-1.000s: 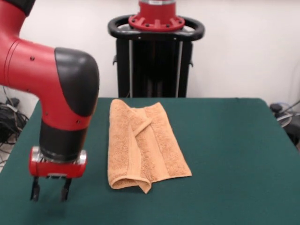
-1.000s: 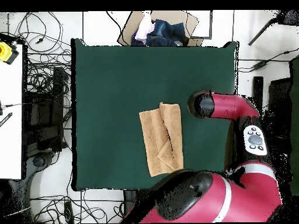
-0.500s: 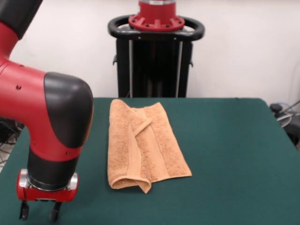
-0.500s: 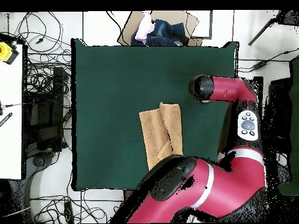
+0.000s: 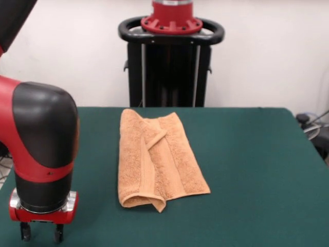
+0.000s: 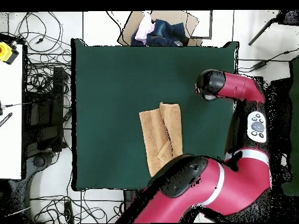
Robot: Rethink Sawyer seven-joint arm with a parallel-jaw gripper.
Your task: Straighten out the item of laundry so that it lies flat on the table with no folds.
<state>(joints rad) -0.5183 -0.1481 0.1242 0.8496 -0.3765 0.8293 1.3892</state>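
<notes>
The item of laundry point(image 5: 157, 159) is a peach terry towel lying folded lengthwise on the green table point(image 5: 247, 154), with a narrow flap crossing its far half and its near corner curled under. From overhead the towel point(image 6: 162, 137) lies near the table's point(image 6: 117, 87) middle, its lower end hidden under the arm. My gripper point(image 5: 41, 234) hangs at the front view's lower left, well to the left of the towel. It is open, with nothing between its fingertips point(image 5: 24, 232). In the overhead view the arm's wrist point(image 6: 210, 84) covers the gripper.
A black pedestal point(image 5: 171, 62) stands behind the table's far edge. Overhead, a cardboard box of clothes point(image 6: 157, 29) sits past the table's top edge. Cables point(image 6: 41, 76) lie on the floor at the left, beside a white bench point(image 6: 10, 116).
The arm has swung further left and lower in the front view, away from the towel. Overhead, the wrist has drifted toward the table's top edge. The towel has not moved.
</notes>
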